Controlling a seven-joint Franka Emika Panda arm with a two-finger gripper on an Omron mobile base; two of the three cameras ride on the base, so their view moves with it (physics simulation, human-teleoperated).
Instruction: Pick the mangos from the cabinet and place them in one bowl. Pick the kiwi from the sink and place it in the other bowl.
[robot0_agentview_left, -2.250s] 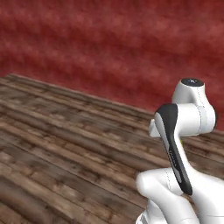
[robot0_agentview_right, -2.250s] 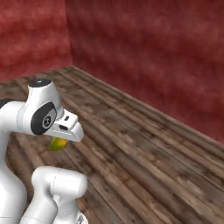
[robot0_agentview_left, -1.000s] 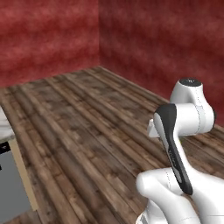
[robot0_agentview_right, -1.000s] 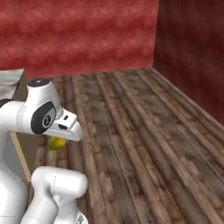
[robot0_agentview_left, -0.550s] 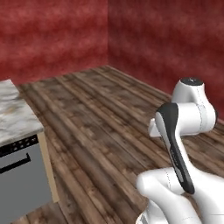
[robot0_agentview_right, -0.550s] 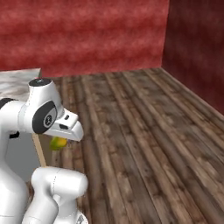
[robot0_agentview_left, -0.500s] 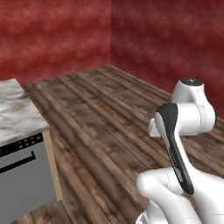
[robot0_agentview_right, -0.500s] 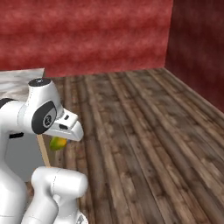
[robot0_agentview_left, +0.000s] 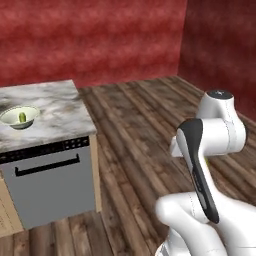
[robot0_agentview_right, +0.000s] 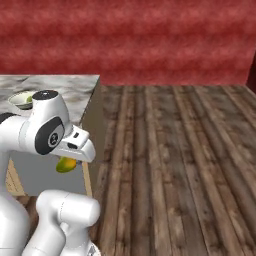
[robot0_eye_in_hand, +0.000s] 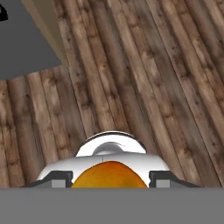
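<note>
In the left base view, a bowl (robot0_agentview_left: 19, 117) holding a green fruit (robot0_agentview_left: 22, 117) is seen on the marble counter (robot0_agentview_left: 60, 112). In the right base view, a mango (robot0_agentview_right: 66, 164) is carried beside that counter. In the hand view, it is clamped between the gripper (robot0_eye_in_hand: 109, 180) fingers, half-closed.

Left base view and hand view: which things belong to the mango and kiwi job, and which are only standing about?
Job:
- mango, held in the gripper
- bowl holding a green fruit

Standing about:
- marble counter
- grey appliance under it
- wooden floor
</note>
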